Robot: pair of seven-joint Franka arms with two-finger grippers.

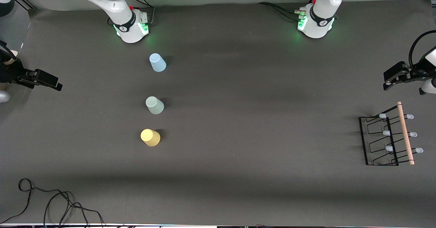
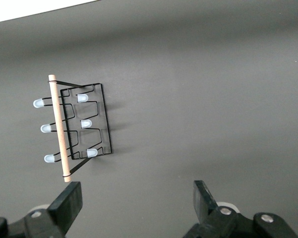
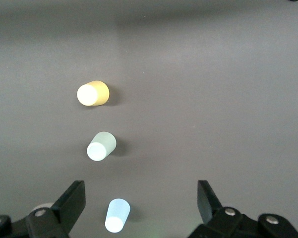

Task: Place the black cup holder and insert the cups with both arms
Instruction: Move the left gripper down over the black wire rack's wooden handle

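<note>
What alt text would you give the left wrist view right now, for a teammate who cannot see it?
The black cup holder stands alone on the dark table, its wooden rod along the top and six pale-tipped pegs bare, no cup on it. The left gripper hangs open above the table beside the holder, touching nothing.

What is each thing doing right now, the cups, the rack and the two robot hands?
light blue cup: upside down on the table, nothing touching it.
pale green cup: upside down, nothing touching it.
yellow cup: upside down, nearest the front camera.
black cup holder: on the table, pegs bare.
left gripper: open, holding nothing, over the table.
right gripper: open, holding nothing, over the table.
</note>
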